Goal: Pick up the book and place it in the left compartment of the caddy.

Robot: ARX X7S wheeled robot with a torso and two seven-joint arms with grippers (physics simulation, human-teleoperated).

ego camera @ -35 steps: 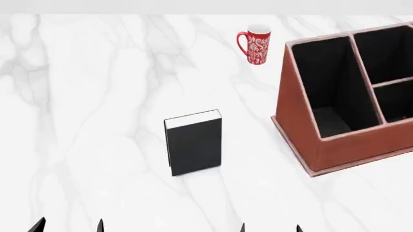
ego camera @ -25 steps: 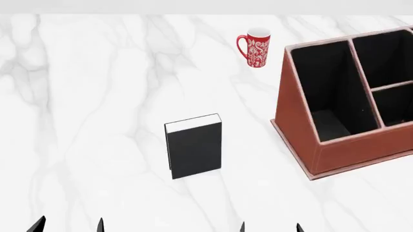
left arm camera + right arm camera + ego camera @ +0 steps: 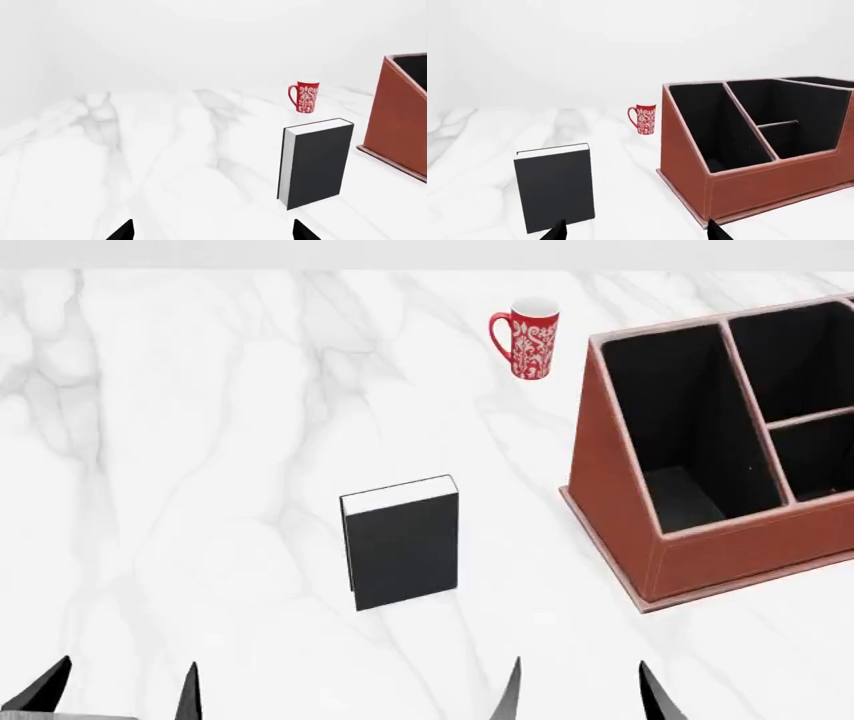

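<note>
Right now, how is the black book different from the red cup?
The plain black hardcover book is flat-sided and taller; the red patterned mug is round, with a handle. The book stands nearer the robot, the mug farther back. Both stand upright on the white marble table.

Red mug [image 3: 527, 337] w/ white pattern, upright, far side of white marble table [image 3: 200, 490], handle facing left.

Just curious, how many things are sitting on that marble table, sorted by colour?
Black: 1, the book
Red with white pattern: 1, the mug
Reddish-brown: 1, the caddy, black inside
Total: 3
</note>
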